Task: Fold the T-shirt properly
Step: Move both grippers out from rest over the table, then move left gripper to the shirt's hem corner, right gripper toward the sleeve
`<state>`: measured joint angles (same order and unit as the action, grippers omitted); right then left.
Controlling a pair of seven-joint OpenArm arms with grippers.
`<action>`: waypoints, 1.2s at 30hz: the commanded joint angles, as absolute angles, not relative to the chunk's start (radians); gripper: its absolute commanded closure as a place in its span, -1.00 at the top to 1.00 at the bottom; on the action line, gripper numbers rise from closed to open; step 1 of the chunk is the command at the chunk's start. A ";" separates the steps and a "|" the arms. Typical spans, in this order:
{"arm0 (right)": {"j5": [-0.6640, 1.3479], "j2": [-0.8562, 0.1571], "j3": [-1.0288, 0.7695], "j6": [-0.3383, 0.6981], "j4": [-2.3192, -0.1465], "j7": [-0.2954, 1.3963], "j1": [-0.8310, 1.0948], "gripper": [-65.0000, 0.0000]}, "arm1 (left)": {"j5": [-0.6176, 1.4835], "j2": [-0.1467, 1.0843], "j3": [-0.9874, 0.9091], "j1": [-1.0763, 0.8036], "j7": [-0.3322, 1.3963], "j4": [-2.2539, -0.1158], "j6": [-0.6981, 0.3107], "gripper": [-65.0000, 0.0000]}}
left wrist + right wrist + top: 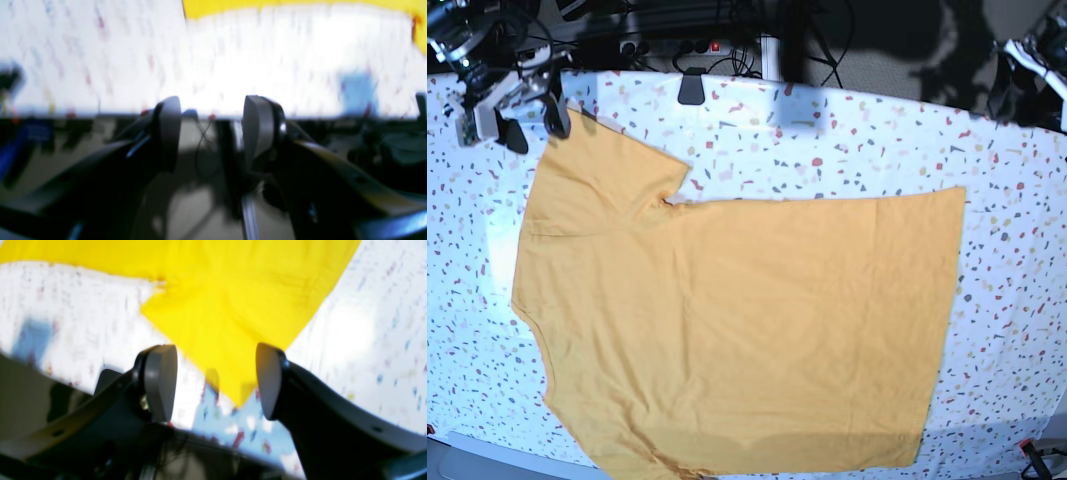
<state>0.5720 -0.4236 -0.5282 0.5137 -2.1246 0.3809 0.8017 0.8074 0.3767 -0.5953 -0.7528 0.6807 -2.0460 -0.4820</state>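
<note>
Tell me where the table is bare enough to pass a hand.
Bare table lies along the far edge, between the T-shirt hem side and the back rim, and right of the hem. Crowded: the far sleeve corner, where the right gripper hovers.

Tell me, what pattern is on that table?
White with small multicoloured speckles, like terrazzo; the base view shows it best.
</note>
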 commanded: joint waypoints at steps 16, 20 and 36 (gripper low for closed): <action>0.217 -0.538 -0.535 0.698 -2.139 0.347 0.558 0.15 | 0.407 0.430 -0.327 -0.443 0.634 -2.060 -0.551 -0.09; 0.087 -0.644 -0.535 0.698 -2.139 0.350 0.551 0.15 | 0.139 0.535 -0.076 -0.408 0.542 -2.060 -0.548 -0.09; 0.007 -0.695 -0.535 0.698 -2.139 0.340 0.551 0.15 | -0.501 0.629 0.395 -0.143 0.419 -1.706 -0.362 -0.09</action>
<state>0.0029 -0.6765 -0.5259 0.6975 -2.1235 0.3565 0.5537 -0.4904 0.6147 0.4023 -0.1555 0.4191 -1.6939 -0.3691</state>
